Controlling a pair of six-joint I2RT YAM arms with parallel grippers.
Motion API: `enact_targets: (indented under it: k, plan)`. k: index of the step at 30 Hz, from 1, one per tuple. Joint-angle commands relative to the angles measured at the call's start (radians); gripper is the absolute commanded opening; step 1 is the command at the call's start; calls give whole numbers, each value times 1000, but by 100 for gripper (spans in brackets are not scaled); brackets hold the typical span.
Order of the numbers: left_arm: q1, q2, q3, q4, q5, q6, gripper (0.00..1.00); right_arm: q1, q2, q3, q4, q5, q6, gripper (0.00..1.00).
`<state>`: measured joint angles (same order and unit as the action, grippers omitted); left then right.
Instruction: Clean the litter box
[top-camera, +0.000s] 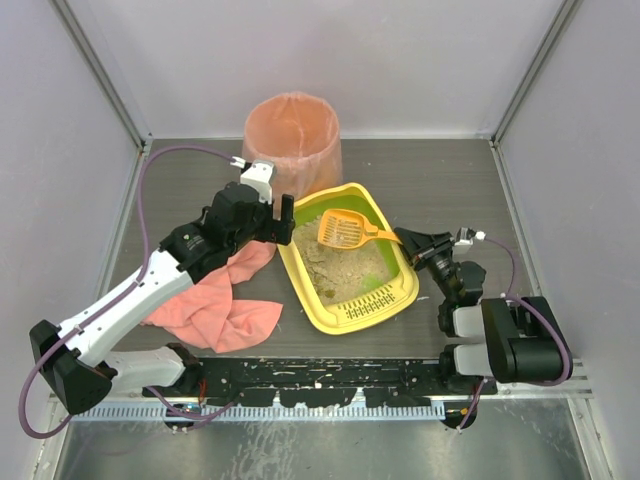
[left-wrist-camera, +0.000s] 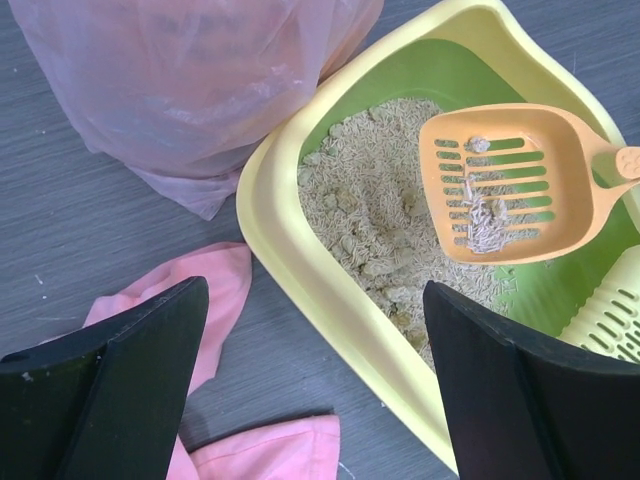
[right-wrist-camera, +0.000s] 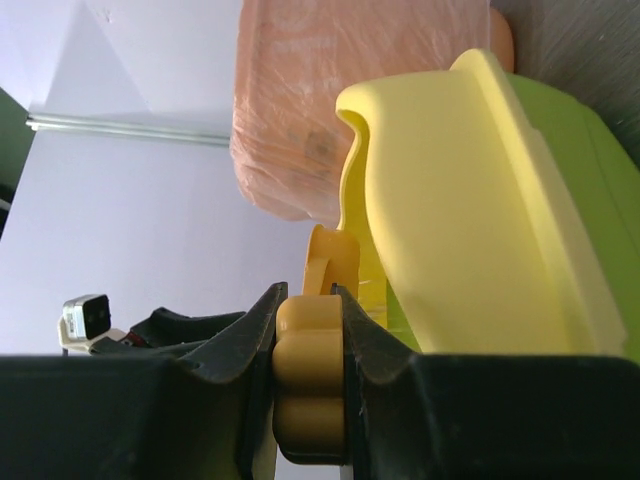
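Clamped on the handle of the orange scoop (top-camera: 342, 230), the right gripper (right-wrist-camera: 305, 300) holds it above the litter box (left-wrist-camera: 265, 225) at mid-table, the left gripper (top-camera: 284, 216) gaping wide beside its rim; clumps lie in the litter, so most cleaning seems left, and the pink-lined bin (top-camera: 292, 140) hides its inside

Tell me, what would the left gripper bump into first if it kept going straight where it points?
Probably the yellow rim of the litter box: it lies between the open fingers of the left gripper. How far off it is, I cannot tell.
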<state>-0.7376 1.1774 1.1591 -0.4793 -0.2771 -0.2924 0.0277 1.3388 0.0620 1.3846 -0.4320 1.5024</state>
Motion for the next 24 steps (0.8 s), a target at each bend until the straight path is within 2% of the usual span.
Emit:
enact_targets:
  k: [1,3,7,10,14,17,19,20,23,24]
  plan:
    - [5,-37,46,-6,-15,44,91,4,-54,17,59,-34,-18,1]
    - [6,-43,60,-23,-22,50,91,-58,-88,-7,14,-17,-11,1]
    - [7,-62,72,-36,-16,60,93,11,-111,63,-87,-55,-88,1]
    - [6,-73,86,-55,-11,68,93,-65,-106,51,-87,-52,-50,1]
    - [7,-89,91,-65,-14,79,95,9,-69,87,-53,-69,-63,1]
    - [7,-89,109,-90,-14,81,96,-52,-76,50,-56,-56,-42,1]
    - [8,-96,106,-94,-15,84,96,-4,-78,81,-59,-85,-77,1]
    - [7,-100,101,-95,-17,88,96,2,-84,89,-65,-97,-86,1]
    - [8,-107,107,-120,-25,99,96,-85,-139,58,-136,-91,-81,1]
    - [9,-113,103,-126,-29,104,96,-74,-158,70,-165,-93,-95,1]
